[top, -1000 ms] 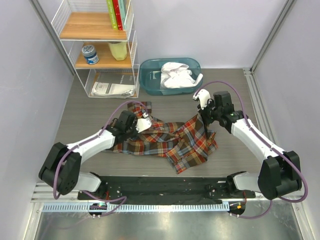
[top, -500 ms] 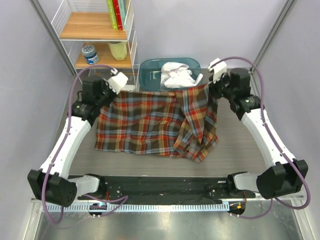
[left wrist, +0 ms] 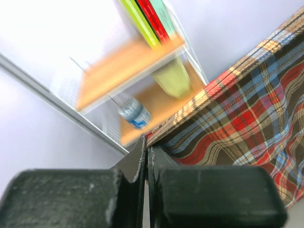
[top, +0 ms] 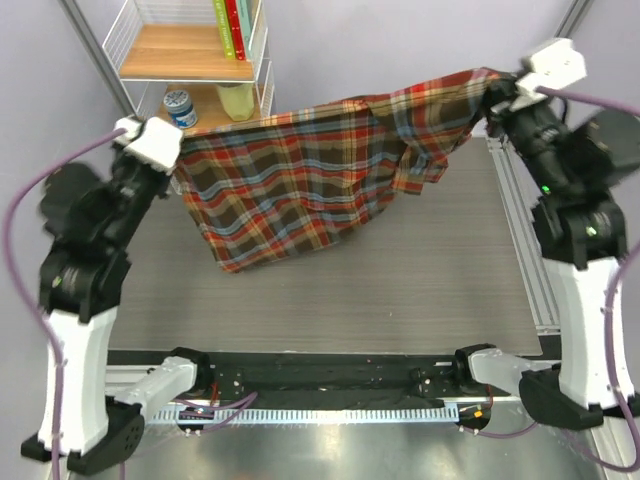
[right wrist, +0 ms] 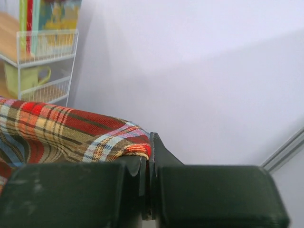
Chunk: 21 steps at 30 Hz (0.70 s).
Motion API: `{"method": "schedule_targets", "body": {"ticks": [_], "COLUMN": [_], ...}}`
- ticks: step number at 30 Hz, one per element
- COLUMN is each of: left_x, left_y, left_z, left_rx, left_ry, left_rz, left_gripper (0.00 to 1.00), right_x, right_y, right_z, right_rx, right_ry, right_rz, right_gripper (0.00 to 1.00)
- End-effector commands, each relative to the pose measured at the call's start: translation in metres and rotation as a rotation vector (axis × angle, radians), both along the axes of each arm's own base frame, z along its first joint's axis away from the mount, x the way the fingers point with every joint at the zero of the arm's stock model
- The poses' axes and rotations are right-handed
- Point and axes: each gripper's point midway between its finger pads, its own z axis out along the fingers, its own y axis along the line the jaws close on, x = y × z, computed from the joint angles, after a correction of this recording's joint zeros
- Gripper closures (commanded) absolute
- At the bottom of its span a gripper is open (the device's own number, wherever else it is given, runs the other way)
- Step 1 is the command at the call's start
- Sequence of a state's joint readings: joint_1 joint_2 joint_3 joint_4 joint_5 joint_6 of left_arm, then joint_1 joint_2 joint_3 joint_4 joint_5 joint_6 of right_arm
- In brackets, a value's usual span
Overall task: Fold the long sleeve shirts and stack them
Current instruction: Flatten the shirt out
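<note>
Above the grey wood-grain tabletop (top: 400, 280), left gripper (top: 176, 163) and right gripper (top: 492, 95) each clench the red-brown-blue-yellow plaid flannel shirt (top: 300, 170); white wire shelf (top: 190, 50) upper left.

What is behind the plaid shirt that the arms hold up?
Beside its left edge the wire shelf shows, with books, a can and a green mug. The far part of the table behind the plaid shirt is covered, so nothing there can be seen.
</note>
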<state>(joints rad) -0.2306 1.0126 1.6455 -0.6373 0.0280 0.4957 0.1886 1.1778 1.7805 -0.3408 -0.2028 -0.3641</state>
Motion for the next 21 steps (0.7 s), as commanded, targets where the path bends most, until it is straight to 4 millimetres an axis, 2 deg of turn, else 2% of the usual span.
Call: {"method": "schedule_targets", "body": {"ticks": [1,2,3,5,6,8,9,10,11,13,14,15,17,18,20,21], "left_x": [-0.077,-0.102,-0.115,-0.157,-0.17,-0.199,-0.211,-0.215,-0.229,-0.233,-0.238,-0.228,-0.212,-0.192,-0.168,-0.143], "left_y": [0.024,0.024,0.021,0.025,0.023,0.025,0.027,0.031,0.034,0.034,0.036,0.036,0.046,0.048,0.047,0.041], "left_z": [0.076,0.088,0.092,0.11,0.115,0.125,0.129,0.128,0.138,0.143,0.15,0.154,0.16,0.161,0.155,0.139], "left_rx": [-0.088,-0.1,-0.118,-0.155,-0.184,-0.209,-0.24,-0.253,-0.263,-0.277,-0.288,-0.292,-0.318,-0.318,-0.286,-0.264], "left_ry": [-0.24,-0.293,-0.312,-0.396,-0.415,-0.46,-0.475,-0.471,-0.505,-0.515,-0.531,-0.519,-0.51,-0.485,-0.444,-0.384], "left_rz": [0.031,0.0,-0.031,-0.066,-0.093,-0.123,-0.128,-0.109,-0.113,-0.12,-0.118,-0.104,-0.027,0.011,0.038,0.044], "left_gripper": [1.0,1.0,1.0,1.0,1.0,1.0,1.0,1.0,1.0,1.0,1.0,1.0,1.0,1.0,1.0,1.0], "right_x": [-0.12,-0.137,-0.155,-0.207,-0.222,-0.269,-0.281,-0.301,-0.31,-0.318,-0.316,-0.311,-0.285,-0.258,-0.211,-0.19], "right_y": [-0.035,-0.037,-0.04,-0.048,-0.051,-0.063,-0.065,-0.068,-0.068,-0.063,-0.061,-0.057,-0.056,-0.056,-0.055,-0.052], "right_z": [0.109,0.116,0.124,0.143,0.149,0.166,0.17,0.177,0.18,0.184,0.184,0.186,0.183,0.182,0.168,0.16], "right_rx": [0.056,0.05,0.047,0.065,0.078,0.117,0.13,0.142,0.144,0.111,0.087,0.066,0.028,0.014,-0.042,-0.069], "right_ry": [-0.35,-0.385,-0.425,-0.529,-0.558,-0.648,-0.663,-0.702,-0.718,-0.741,-0.745,-0.751,-0.728,-0.697,-0.624,-0.591], "right_rz": [-0.071,-0.065,-0.066,-0.06,-0.06,-0.078,-0.075,-0.073,-0.077,-0.067,-0.079,-0.076,-0.106,-0.126,-0.154,-0.155], "right_gripper": [0.99,0.99,0.99,0.99,0.99,0.99,0.99,0.99,0.99,0.99,0.99,0.99,0.99,0.99,0.99,0.99]}}
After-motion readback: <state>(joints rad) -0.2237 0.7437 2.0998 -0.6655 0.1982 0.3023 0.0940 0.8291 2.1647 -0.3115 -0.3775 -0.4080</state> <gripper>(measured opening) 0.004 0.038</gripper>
